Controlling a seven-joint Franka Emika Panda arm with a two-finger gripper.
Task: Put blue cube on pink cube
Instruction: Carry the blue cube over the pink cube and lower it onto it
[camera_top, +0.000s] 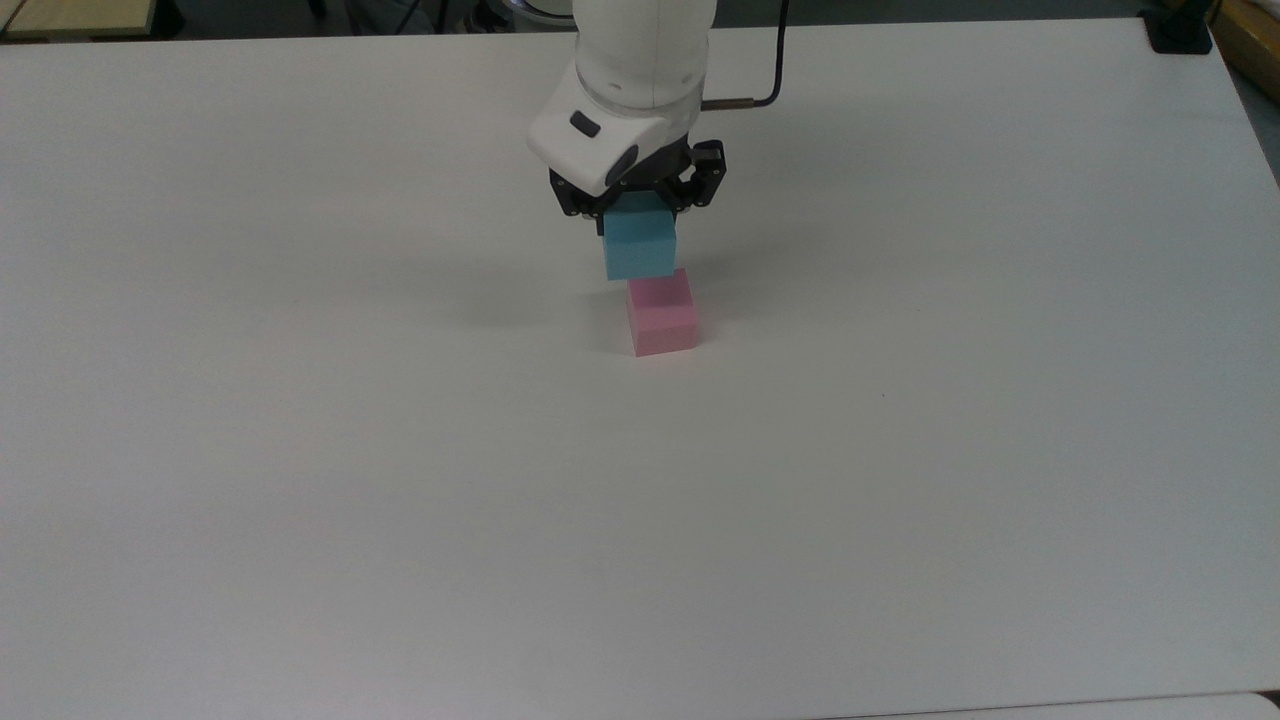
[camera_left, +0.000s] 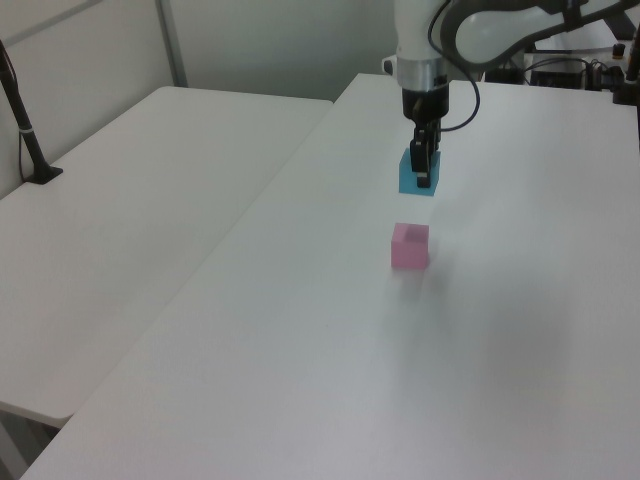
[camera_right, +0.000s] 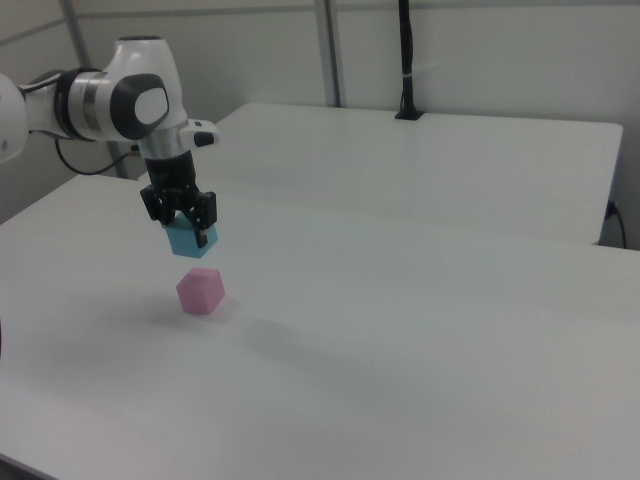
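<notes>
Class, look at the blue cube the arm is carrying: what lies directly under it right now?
The blue cube hangs in the end effector, clear of the table. The left and right views show an air gap beneath it, then the pink cube roughly below. The blue cube's underside is hidden.

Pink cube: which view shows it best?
Left view: the pink cube stands clear, apart from the blue cube. Top view: its far edge is overlapped by the blue cube. Right view: whole but edge-on.

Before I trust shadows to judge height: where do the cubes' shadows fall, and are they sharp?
Top view: a soft smudge lies on the table left of the pink cube, under the held blue cube. Left view: only faint shading beneath the pink one. Right view: diffuse grey patches, no crisp edges.
</notes>
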